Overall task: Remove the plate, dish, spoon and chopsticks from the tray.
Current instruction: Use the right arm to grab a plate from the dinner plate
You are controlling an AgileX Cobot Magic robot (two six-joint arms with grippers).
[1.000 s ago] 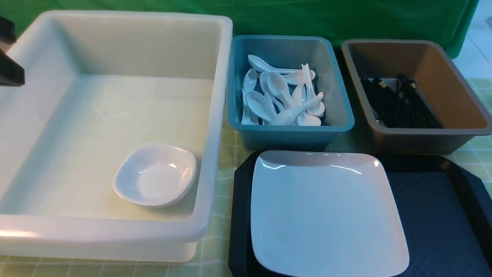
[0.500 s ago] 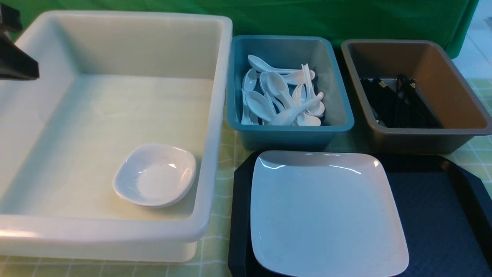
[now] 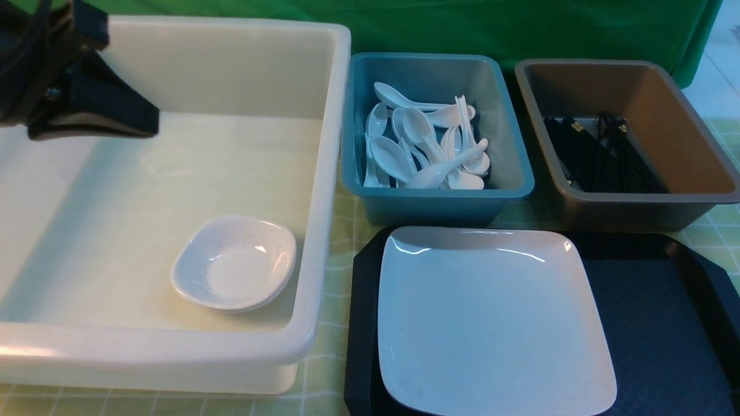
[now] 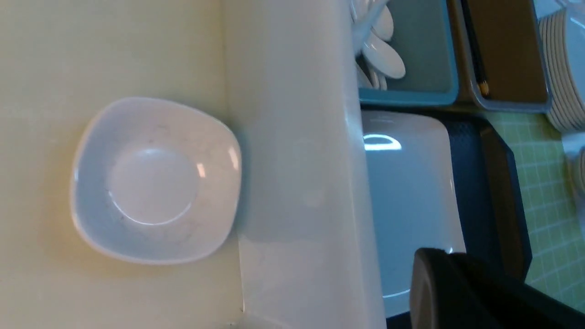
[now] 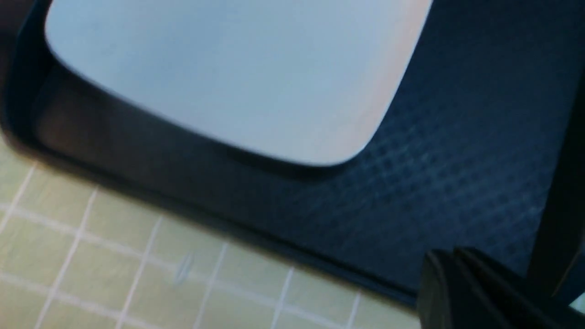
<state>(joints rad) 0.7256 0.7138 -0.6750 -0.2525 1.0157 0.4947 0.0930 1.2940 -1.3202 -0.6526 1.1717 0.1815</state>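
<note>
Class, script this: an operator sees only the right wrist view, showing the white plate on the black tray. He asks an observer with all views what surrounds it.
Observer: A small white dish lies inside the big white tub, left of the tray.
Operator: Any spoons?
Observer: White spoons are piled in the teal tub behind the plate.
Operator: And the other arm?
Observer: The left gripper hangs shut over the white tub's far left corner.

Our left gripper (image 3: 144,122) looks matte black and wedge-shaped, dark cables (image 3: 29,40) looping behind it (one small bolt (image 3: 53,92) shows); our right gripper (image 5: 457,278) is black too.
</note>
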